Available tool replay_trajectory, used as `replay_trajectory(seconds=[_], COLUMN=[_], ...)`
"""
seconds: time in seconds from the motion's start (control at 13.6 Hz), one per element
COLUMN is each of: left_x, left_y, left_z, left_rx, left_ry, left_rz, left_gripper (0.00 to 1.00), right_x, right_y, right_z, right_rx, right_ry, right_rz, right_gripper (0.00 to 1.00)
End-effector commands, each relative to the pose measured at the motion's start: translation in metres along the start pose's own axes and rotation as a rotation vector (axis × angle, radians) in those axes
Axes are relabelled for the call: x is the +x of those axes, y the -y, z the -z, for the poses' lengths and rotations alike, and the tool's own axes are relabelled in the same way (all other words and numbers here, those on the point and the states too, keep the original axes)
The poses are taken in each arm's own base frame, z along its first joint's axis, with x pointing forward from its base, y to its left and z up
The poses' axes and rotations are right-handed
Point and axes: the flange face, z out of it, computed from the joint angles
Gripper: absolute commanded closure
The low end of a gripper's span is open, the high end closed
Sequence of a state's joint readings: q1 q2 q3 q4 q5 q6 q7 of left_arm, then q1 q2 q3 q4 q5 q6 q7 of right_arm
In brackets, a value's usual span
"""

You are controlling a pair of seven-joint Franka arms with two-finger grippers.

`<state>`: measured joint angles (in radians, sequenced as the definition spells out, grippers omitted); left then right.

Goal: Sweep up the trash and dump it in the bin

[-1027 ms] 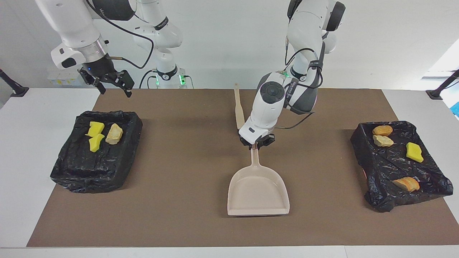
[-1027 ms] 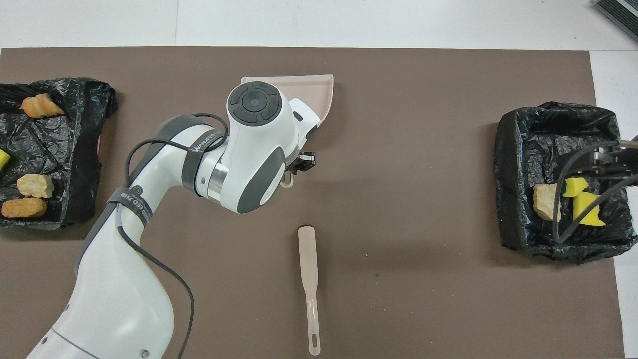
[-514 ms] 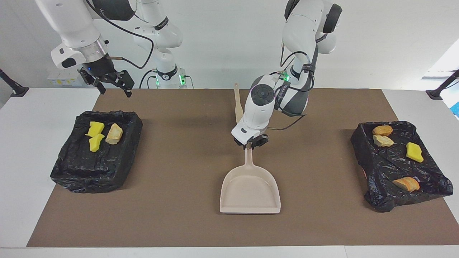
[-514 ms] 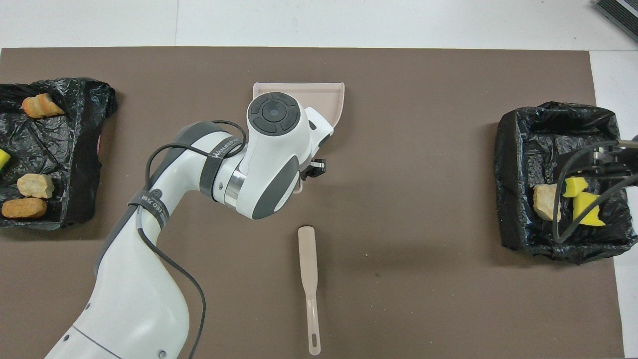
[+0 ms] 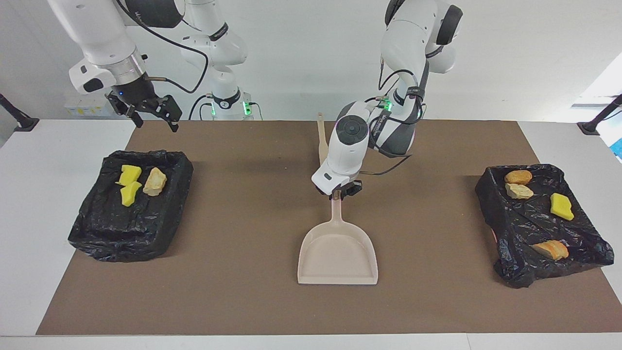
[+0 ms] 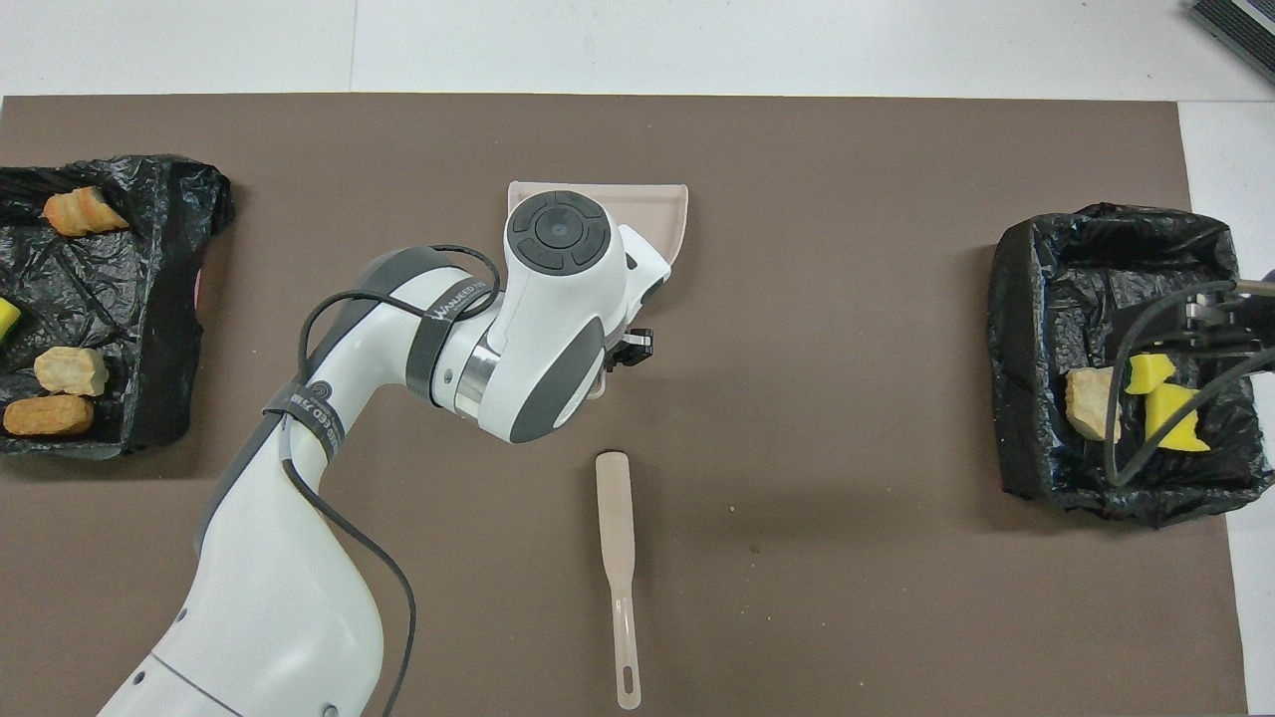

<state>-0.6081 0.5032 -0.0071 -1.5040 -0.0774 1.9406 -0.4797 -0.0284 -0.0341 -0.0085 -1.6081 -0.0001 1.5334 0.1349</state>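
The beige dustpan [image 5: 337, 255] [image 6: 669, 204] lies flat mid-table, its handle pointing toward the robots. My left gripper [image 5: 336, 193] is low at the handle's end; the wrist hides it from above. The trash lies in two black-lined bins. The bin [image 5: 112, 233] [image 6: 1026, 299] at the right arm's end holds two yellow sponge chunks [image 5: 129, 175] [image 6: 1175, 416] and a tan lump [image 5: 155, 181]. The bin [image 5: 515, 228] [image 6: 149, 299] at the left arm's end holds bread-like lumps [image 5: 518, 176] [image 6: 70, 370] and a yellow chunk [image 5: 561, 206]. My right gripper [image 5: 157, 125] hangs open and empty over its bin.
A beige brush [image 5: 323, 148] [image 6: 618, 538] lies flat on the brown mat [image 5: 233, 233], nearer to the robots than the dustpan. White table [image 5: 39, 204] borders the mat at both ends.
My left gripper and the dustpan have shifted a little toward the right arm's end of the table. The right arm has not moved.
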Motion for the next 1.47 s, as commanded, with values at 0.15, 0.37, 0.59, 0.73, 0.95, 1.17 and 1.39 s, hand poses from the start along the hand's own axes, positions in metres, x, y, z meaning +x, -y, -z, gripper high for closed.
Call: replay_trajectory(seconds=[0.15, 0.37, 0.59, 0.73, 0.95, 1.17, 1.39], left_x=[-0.003, 0.008, 0.011, 0.004, -0.011, -0.028, -0.040], left_y=[0.012, 0.049, 0.092, 0.138, 0.208, 0.263, 0.305], left_z=[0.036, 0.065, 0.081, 0.101, 0.145, 0.191, 0.231], left_rx=[-0.013, -0.010, 0.052, 0.046, 0.036, 0.039, 0.040], left_ry=[-0.042, -0.090, -0.131, -0.140, -0.173, -0.177, -0.166], left_rz=[0.030, 0.069, 0.070, 0.029, -0.043, -0.086, -0.111], left_gripper=[0.00, 0.00, 0.00, 0.00, 0.00, 0.00, 0.00], right_x=[-0.003, -0.003, -0.003, -0.003, -0.003, -0.003, -0.003], right_y=[0.000, 0.000, 0.000, -0.001, 0.000, 0.000, 0.000], right_z=[0.002, 0.002, 0.002, 0.002, 0.002, 0.002, 0.002], right_rx=[0.026, 0.025, 0.026, 0.026, 0.026, 0.026, 0.026], right_ry=[-0.018, -0.016, -0.018, -0.018, -0.018, -0.018, -0.018], right_rz=[0.022, 0.022, 0.024, 0.020, 0.022, 0.024, 0.022], right_gripper=[0.00, 0.00, 0.00, 0.00, 0.00, 0.00, 0.00])
